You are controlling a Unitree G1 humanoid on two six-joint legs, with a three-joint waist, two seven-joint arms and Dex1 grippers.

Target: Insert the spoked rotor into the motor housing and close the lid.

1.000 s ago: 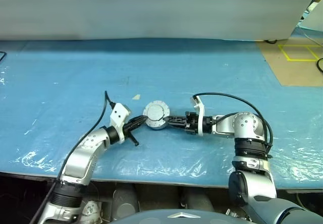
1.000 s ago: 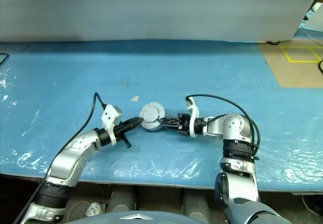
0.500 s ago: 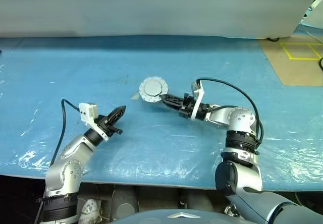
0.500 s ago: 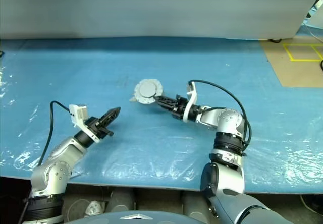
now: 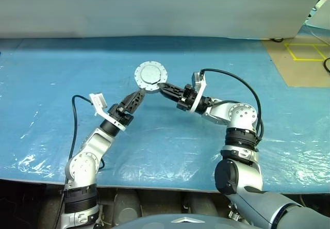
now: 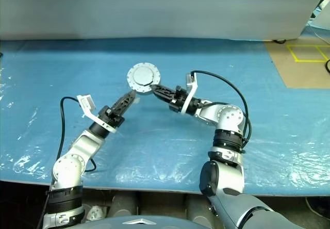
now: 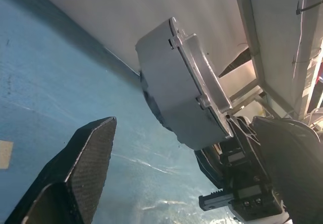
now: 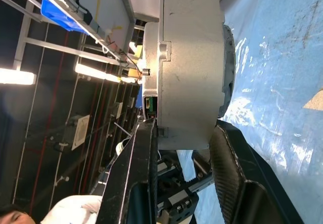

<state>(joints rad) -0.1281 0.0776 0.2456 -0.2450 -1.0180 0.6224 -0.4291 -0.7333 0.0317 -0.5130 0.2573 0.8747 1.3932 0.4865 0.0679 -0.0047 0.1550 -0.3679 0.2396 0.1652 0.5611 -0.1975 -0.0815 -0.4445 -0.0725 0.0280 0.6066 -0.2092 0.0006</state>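
While my right gripper clamped the motor housing aloft, my left gripper stood wide; regrasping needed a centred approach.

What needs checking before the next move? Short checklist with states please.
1. Right gripper clamped on the motor housing: ok, fingers pinch both faces in the right wrist view.
2. Housing clear of the table: ok, held up roughly flat.
3. Left gripper released: ok, fingers spread, not touching the drum.
4. Left gripper clear of the housing's path: not ok, one fingertip sits close beside it.
5. Spoked rotor seated inside: cannot tell, the interior is hidden.
6. Lid fully closed: cannot tell; a plain silver bolted face faces the head camera.
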